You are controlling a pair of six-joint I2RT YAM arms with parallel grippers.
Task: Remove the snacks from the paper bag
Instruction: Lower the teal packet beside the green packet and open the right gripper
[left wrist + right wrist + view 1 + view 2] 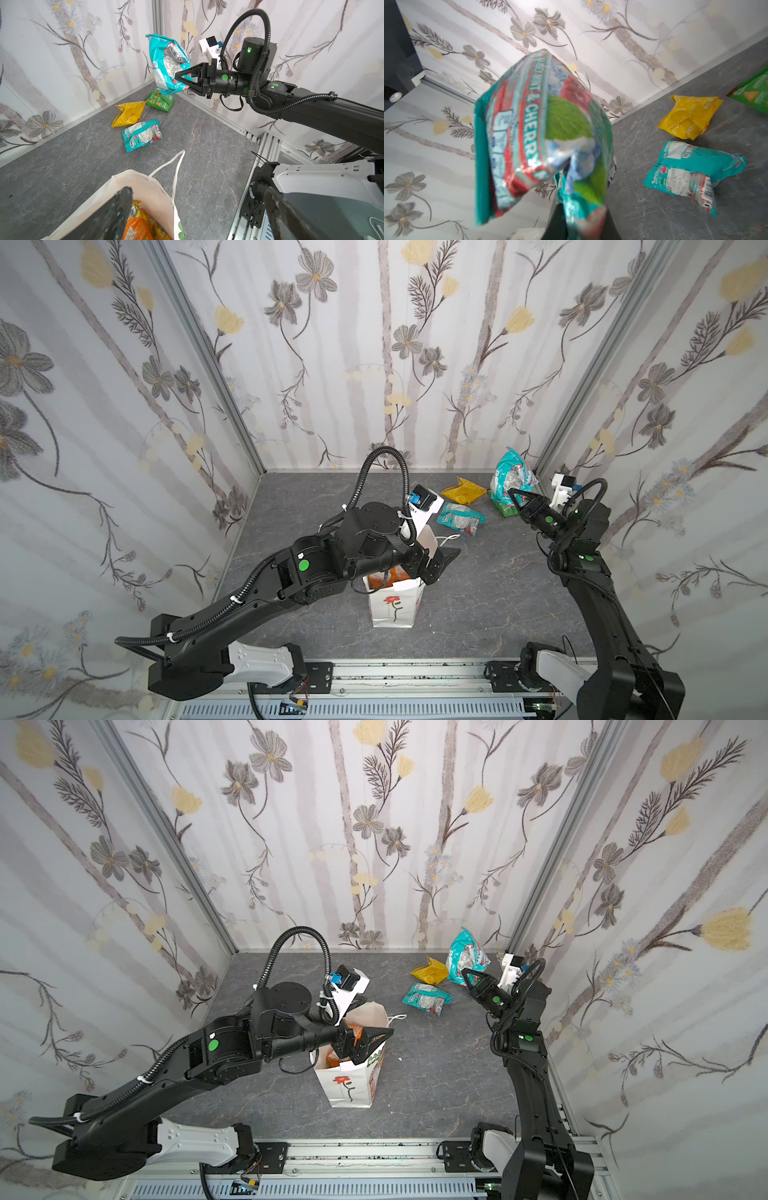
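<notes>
The white paper bag [392, 608] [348, 1088] [145, 187] stands upright mid-table, with orange snacks [137, 226] [332, 1057] inside. My left gripper [440, 560] [370, 1038] [198, 191] hangs open over its mouth, one finger above the opening, the other outside the rim, holding nothing. At the back right, my right gripper [512, 492] [465, 972] [178, 75] [581, 218] is shut on a teal-and-white snack [509, 472] [166, 62] [542, 133], lifted off the table. On the table below lie a yellow snack [463, 490] [128, 113], a green snack [505, 509] [160, 100] and another teal-and-white snack [459, 519] [142, 135].
Flowered walls close in the grey table [478, 605] on three sides. A metal rail [407, 676] with both arm bases runs along the front edge. The bag's cord handle [176, 166] droops over its rim toward the loose packets.
</notes>
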